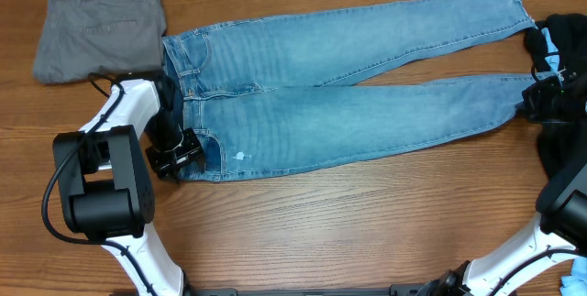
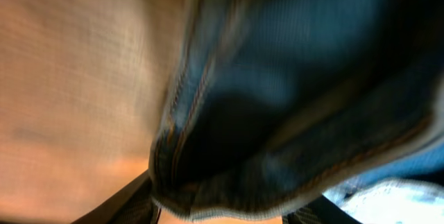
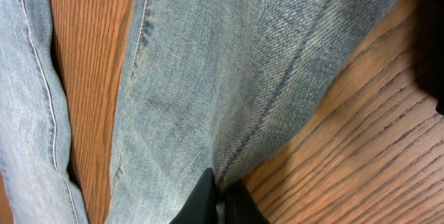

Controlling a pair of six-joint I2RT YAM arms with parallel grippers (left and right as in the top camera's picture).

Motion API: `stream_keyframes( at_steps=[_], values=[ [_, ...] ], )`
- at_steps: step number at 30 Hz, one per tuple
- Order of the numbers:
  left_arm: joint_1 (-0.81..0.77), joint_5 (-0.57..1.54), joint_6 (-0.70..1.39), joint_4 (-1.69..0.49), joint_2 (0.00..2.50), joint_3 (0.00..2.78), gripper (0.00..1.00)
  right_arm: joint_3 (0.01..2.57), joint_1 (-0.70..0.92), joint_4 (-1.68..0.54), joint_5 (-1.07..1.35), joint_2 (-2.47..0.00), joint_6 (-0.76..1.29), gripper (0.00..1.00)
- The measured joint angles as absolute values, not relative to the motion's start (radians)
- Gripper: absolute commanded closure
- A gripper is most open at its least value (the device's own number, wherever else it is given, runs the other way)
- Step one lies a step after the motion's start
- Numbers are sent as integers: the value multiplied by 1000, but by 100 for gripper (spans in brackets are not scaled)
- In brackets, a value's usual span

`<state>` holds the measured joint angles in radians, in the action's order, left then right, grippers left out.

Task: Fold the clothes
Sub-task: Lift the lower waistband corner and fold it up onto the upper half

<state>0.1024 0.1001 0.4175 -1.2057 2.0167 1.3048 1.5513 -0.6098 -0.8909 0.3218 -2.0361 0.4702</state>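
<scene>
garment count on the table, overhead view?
3. Folded grey trousers at top left; light blue jeans laid out across the middle; black garment with blue trim at the right edge, partly cut off by the frame, so more could be hidden there.

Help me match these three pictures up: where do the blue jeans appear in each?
Overhead: jeans spread across the middle, waistband left, hems right.
Left wrist: blurred, close up, filling the right side.
Right wrist: one leg fills most of the frame, pinched by the right gripper at bottom centre.
Shared landmark: the wooden table beside the denim.
</scene>
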Motion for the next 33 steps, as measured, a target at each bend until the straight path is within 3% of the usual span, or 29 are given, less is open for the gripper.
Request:
stream_keyframes(
  at_steps=[2, 3, 4, 5, 7, 17, 27, 33],
  values=[
    [102, 99, 438, -1157, 2017, 1297, 46, 1551, -610, -891, 320, -2036, 470, 96],
    [102, 100, 444, -1141, 2017, 1296, 53, 1551, -610, -891, 318, -2036, 470, 96],
    [102, 101, 448, -1131, 2017, 1296, 62, 1551, -610, -891, 316, -2036, 470, 96],
    [102, 104, 455, -1126, 2017, 1296, 79, 1551, -610, -891, 315, -2036, 470, 96],
    [101, 114, 465, -1127, 2017, 1296, 96, 1551, -610, -891, 313, -2036, 470, 96],
    [97, 128, 462, -1348, 1989, 1298, 96, 1641, -633, -1082, 207, -2026, 471, 96],
    [95, 194, 487, -1618, 1591, 1303, 96, 1985, -693, -1362, 161, -1967, 490, 96],
    [85, 207, 526, -1669, 1475, 1304, 96, 2086, -673, -1290, 222, -1956, 513, 96]
  ],
)
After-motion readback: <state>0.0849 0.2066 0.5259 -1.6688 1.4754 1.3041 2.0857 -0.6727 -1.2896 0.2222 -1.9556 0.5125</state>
